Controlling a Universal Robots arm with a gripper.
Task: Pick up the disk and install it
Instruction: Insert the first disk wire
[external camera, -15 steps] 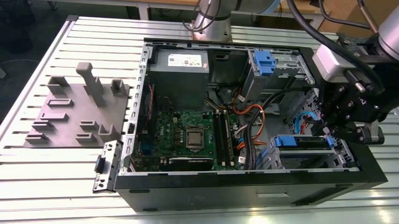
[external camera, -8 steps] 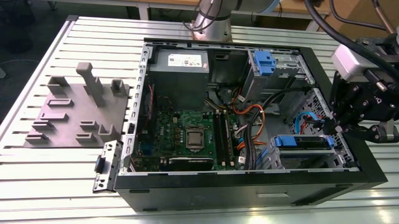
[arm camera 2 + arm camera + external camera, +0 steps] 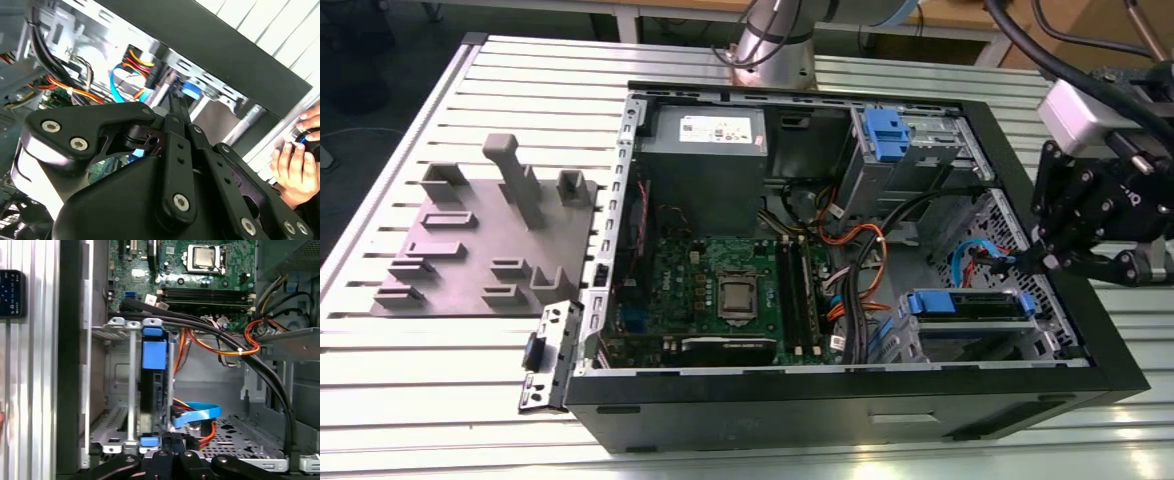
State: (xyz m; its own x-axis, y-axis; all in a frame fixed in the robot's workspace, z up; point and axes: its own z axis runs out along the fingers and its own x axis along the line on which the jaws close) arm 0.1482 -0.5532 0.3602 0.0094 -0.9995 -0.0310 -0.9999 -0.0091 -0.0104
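The disk [image 3: 963, 303] lies in the lower drive bay of the open computer case [image 3: 854, 395], its blue bracket showing. In the first wrist view the disk [image 3: 153, 357] is seen edge-on, standing between the silver rails of the bay. My gripper [image 3: 1051, 262] hovers over the case's wall at the exterior view's right, just beside that bay. Its black fingers [image 3: 166, 441] sit close together next to the disk's near end, with nothing between them. In the second wrist view the gripper [image 3: 173, 107] points at a blue bracket end [image 3: 190, 89] inside the case.
A second blue bracket [image 3: 886, 135] sits in the upper bay, beside the grey power supply [image 3: 707, 135]. Orange and black cables [image 3: 235, 345] cross near the disk bay. A grey fixture block [image 3: 480, 240] lies on the slotted table. A person's hand [image 3: 297, 160] rests outside the case.
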